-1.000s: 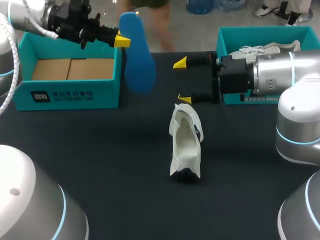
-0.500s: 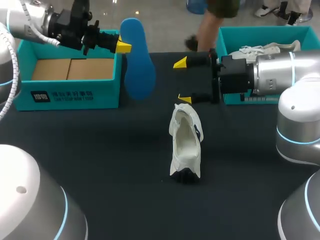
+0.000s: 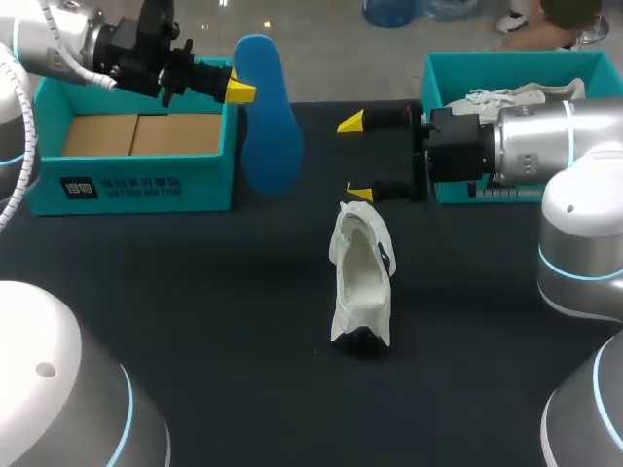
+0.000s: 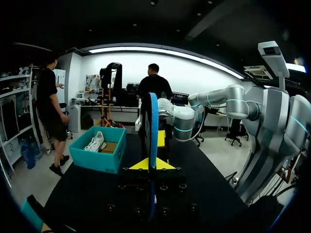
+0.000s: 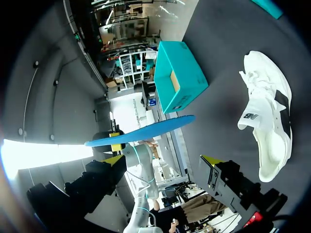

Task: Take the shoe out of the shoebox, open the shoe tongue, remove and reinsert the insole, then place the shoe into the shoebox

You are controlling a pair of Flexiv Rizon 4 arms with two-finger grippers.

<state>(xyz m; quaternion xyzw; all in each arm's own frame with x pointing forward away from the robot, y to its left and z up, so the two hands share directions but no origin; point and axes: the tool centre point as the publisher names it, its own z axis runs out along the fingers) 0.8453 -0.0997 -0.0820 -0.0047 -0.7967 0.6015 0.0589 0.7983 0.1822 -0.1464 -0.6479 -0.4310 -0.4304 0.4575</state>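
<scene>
A white shoe (image 3: 361,282) lies on the black table (image 3: 195,292), its opening facing up and its insole out. My left gripper (image 3: 238,89) is shut on the blue insole (image 3: 268,117), which hangs upright in the air beside the left teal shoebox (image 3: 131,180). In the left wrist view the insole (image 4: 153,121) shows edge-on between the yellow tips (image 4: 150,165). My right gripper (image 3: 355,156) stands wide open and empty just beyond the shoe's far end. In the right wrist view the insole (image 5: 146,131) floats ahead of the open gripper (image 5: 163,160), with the shoe (image 5: 269,116) off to one side.
The left shoebox has a bare cardboard floor. A second teal box (image 3: 506,73) at the back right holds another white shoe (image 3: 506,97); my right arm passes in front of it. Both boxes stand at the table's far edge.
My left gripper shifted a little down and to the right with the insole, then held still. The right arm and the shoe have not moved.
</scene>
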